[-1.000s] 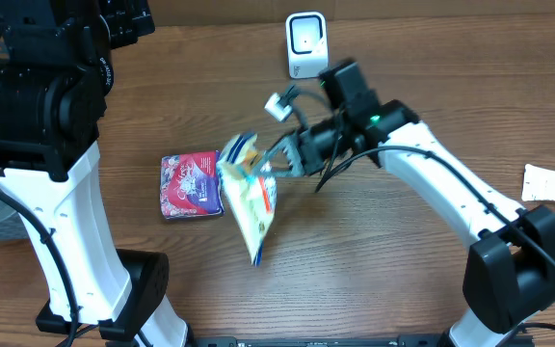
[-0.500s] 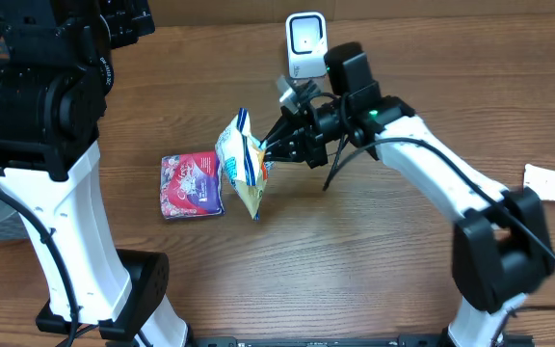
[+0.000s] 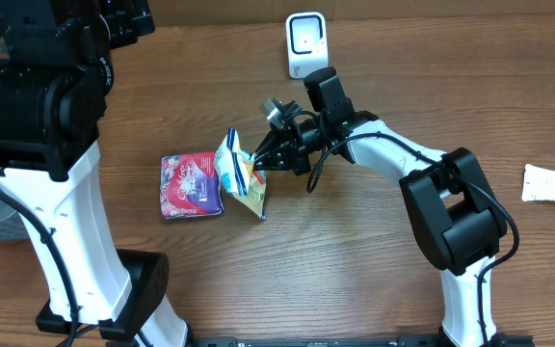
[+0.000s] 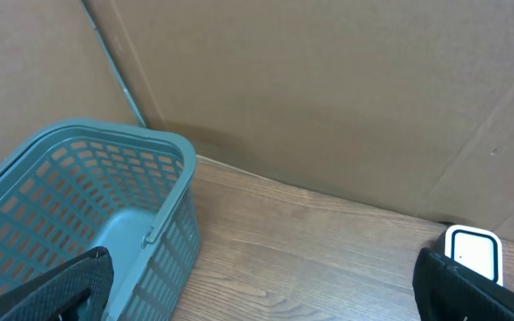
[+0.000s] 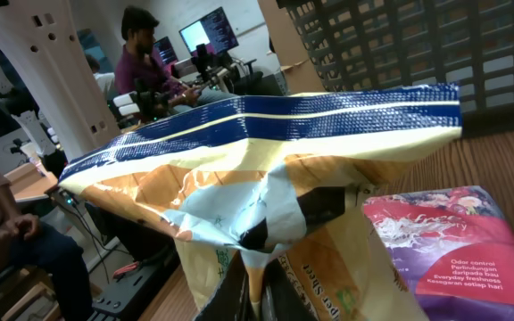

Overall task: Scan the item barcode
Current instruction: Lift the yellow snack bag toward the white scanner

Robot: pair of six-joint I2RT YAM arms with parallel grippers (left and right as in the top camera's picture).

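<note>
Bag (image 3: 241, 175) clamped in the right jaws, over mid-surface (image 3: 355, 270).
It hangs at 7 o'clock from the scanner (image 3: 305, 43), with a red pack (image 3: 191, 185) just at its 9 o'clock. The left jaws stand wide apart, facing a basket (image 4: 87, 205).

bag (image 3: 242, 173) just right of pouch (image 3: 192, 185) | scanner (image 3: 305, 43) behind both | paper (image 3: 554, 183) far right
</note>
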